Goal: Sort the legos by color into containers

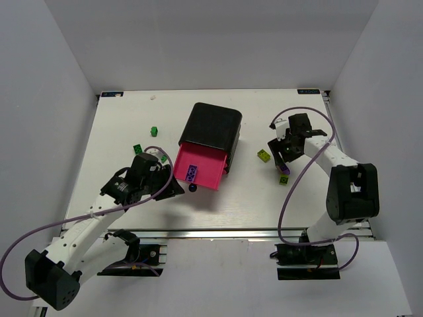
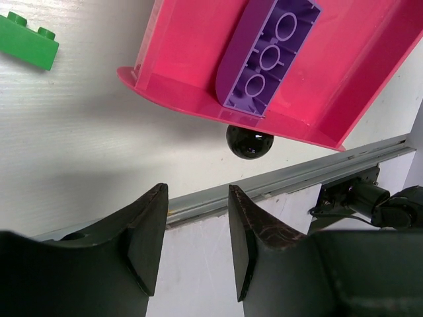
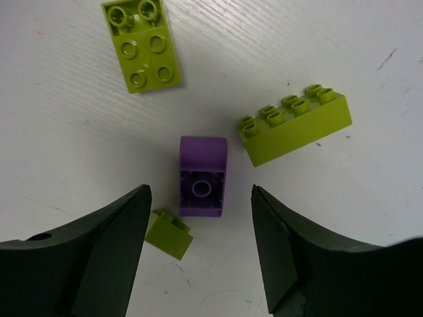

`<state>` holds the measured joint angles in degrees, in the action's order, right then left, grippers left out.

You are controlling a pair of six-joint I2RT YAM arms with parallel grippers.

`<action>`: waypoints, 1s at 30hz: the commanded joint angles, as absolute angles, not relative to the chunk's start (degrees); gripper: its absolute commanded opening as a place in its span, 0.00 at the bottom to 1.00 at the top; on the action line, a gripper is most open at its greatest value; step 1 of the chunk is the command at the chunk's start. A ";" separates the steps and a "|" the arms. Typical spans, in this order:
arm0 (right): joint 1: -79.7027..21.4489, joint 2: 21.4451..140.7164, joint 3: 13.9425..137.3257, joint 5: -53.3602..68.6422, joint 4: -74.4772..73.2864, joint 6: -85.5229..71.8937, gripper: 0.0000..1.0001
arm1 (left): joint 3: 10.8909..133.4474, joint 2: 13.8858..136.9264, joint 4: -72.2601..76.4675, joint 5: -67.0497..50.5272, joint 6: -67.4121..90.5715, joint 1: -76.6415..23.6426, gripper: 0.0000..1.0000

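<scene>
Sorting scene, seen from above and from both wrists. A magenta-pink drawer (image 1: 208, 168) stands drawn out of its black casing (image 1: 213, 124) near the middle of the white table (image 1: 112, 132), with its round black knob (image 2: 250, 140) on the front wall facing the arm bases. In the drawer lies the stored purple brick (image 2: 271, 56), hollow underside up, close to the front wall and just above the knob. The left gripper (image 2: 197, 198) faces the knob and stands apart from it; its fingers are spread and nothing lies between them. Off one corner of the drawer, a dark green brick by the drawer (image 2: 26, 43) rests on the table. Two further dark green bricks (image 1: 154, 130) (image 1: 137, 149) lie to the left of the casing. To the right of the casing, the loose purple brick (image 3: 202, 176) lies underside up on the table. The right gripper (image 3: 199, 195) is spread over it, one finger on each side, neither touching it. Around this brick lie three yellow-green pieces: a flat yellow-green brick (image 3: 142, 46) studs up, a long yellow-green brick (image 3: 295, 129), and a small yellow-green piece (image 3: 169, 233) just beside its near corner.
</scene>
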<state>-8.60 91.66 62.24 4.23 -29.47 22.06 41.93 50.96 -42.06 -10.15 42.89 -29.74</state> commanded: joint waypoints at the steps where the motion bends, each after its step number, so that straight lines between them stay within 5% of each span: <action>1: -7.65 95.09 62.93 2.99 -29.80 21.09 0.67 | 41.66 50.80 -40.52 -10.81 42.10 -29.62 0.52; 9: -7.47 100.28 62.40 1.67 -26.20 20.39 0.63 | 41.05 49.22 -41.31 -10.11 43.06 -29.62 0.52; 12: -7.56 100.90 61.88 1.58 -25.32 20.57 0.49 | 40.52 48.52 -41.40 -9.58 43.59 -29.62 0.52; 16: -7.65 98.80 61.35 3.24 -24.69 22.49 0.18 | 40.25 48.78 -41.22 -9.40 43.42 -29.62 0.52; 20: -7.82 91.52 63.09 13.76 -28.03 29.59 0.01 | 39.46 48.69 -40.52 -9.58 43.24 -29.62 0.52; 30: -13.51 79.01 73.38 54.54 -41.91 50.79 0.00 | 37.27 50.18 -36.48 -12.03 40.96 -29.62 0.54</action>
